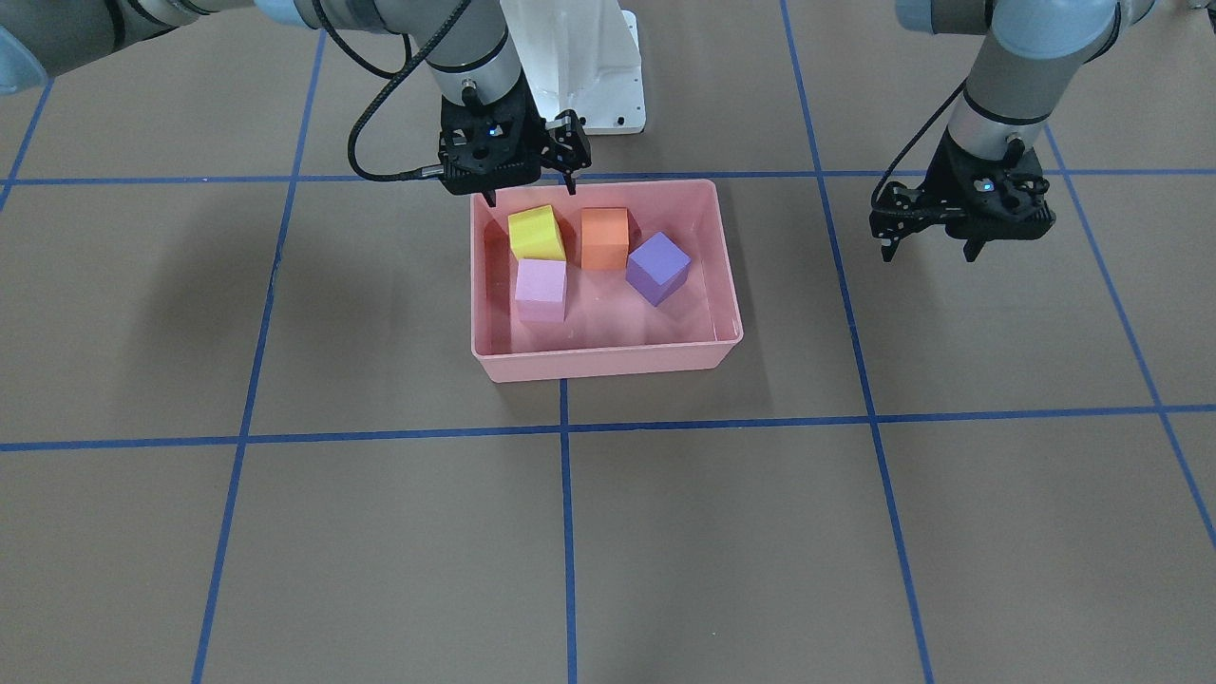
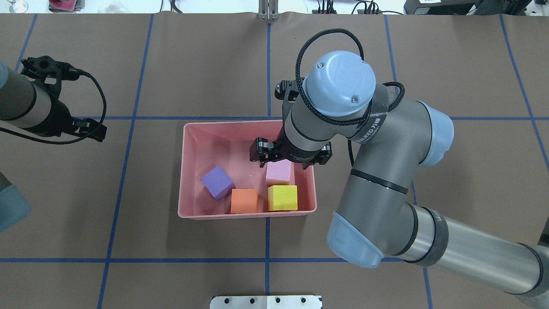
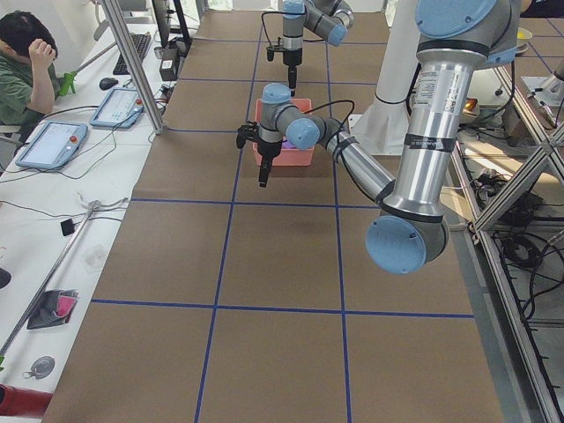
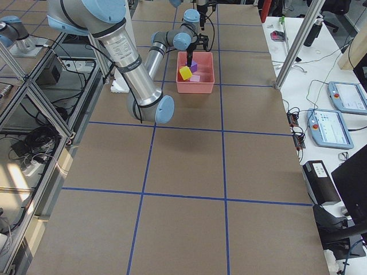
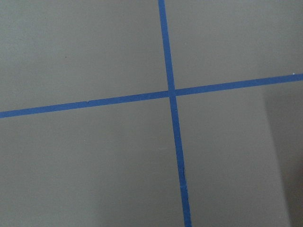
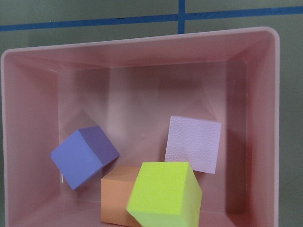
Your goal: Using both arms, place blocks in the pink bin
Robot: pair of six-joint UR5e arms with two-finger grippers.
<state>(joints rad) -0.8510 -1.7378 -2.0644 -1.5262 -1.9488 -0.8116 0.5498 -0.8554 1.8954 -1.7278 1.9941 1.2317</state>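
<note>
Brown tabletop [image 1: 380,532], blue grid [image 1: 567,532], prob. tape

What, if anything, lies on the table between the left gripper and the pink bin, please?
Between the left gripper and the pink bin, the front-facing view shows only bare table crossed by one blue tape line.

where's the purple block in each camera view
Front-facing: purple block in pink bin, right half.
Overhead: block in bin's left half.
Exterior left: block in bin, just right of left gripper.
Exterior right: block at bin's far end.
Left wrist: not in it.
Right wrist: block lower left.
Shared landmark: the pink bin.
</note>
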